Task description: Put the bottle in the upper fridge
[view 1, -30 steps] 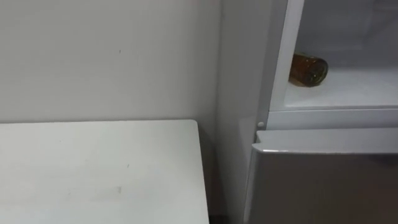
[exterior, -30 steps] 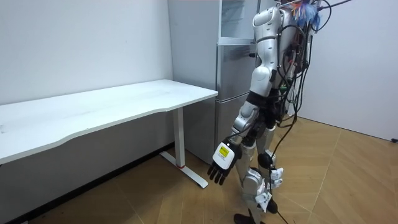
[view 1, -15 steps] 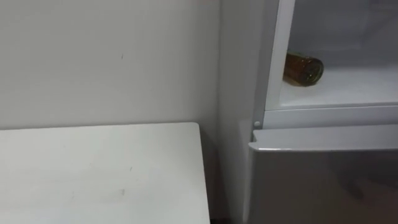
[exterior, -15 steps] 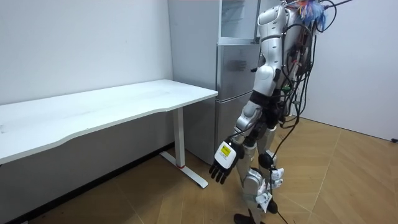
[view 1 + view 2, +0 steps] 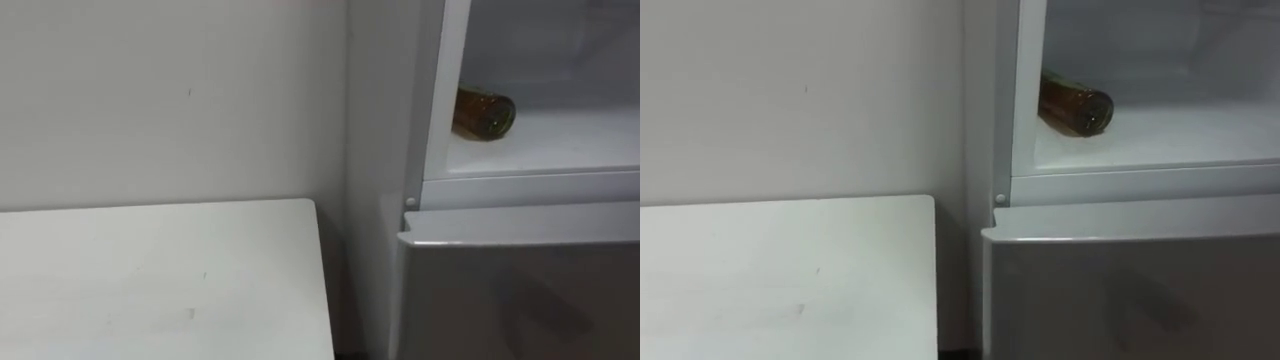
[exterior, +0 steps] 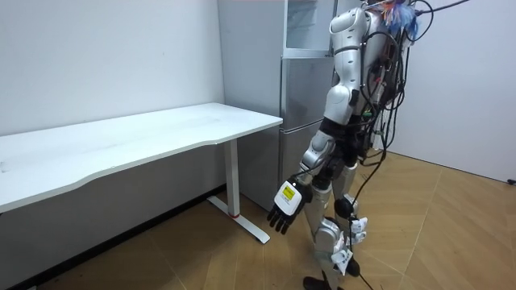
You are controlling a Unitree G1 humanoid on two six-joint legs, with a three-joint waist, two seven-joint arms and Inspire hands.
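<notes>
The bottle, brown and lying on its side, is seen on the white floor of the upper fridge compartment, close to its left wall and with its base turned outward. The compartment is open at the front, above the closed lower door. The placing step is therefore judged to be done, with the task at its closing stage. In the room view the robot is seen standing upright before the fridge, beside the end of the white surface. The left robot hand is hung low at the robot's side, its fingers relaxed and apart, with nothing held. What is called for next is judged to be the shutting of the upper door, should that be wanted. Where that door stands cannot be told. A rolling of the bottle is to be guarded against.
</notes>
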